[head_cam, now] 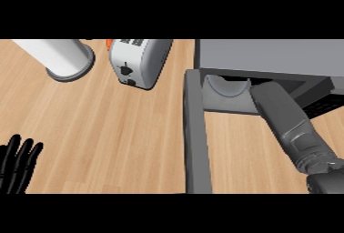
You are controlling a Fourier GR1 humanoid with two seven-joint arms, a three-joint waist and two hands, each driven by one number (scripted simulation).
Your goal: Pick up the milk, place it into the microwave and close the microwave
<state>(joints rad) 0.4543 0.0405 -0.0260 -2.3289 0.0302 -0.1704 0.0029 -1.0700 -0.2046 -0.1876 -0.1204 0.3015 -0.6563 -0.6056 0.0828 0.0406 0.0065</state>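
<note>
Head view: right forearm inside the open microwave

The microwave (269,57) stands at the counter's (107,136) far right, its door (197,136) swung wide open. The right forearm (289,123) runs into the cavity beside the grey glass plate (225,86). The right hand is hidden inside, so its grasp cannot be told, nor where the milk is. The left hand (17,166) rests open at the lower left, holding nothing. A toaster (139,61) stands further back.

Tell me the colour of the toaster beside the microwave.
The toaster is silvery white with black controls, seen best in the head view.
</note>
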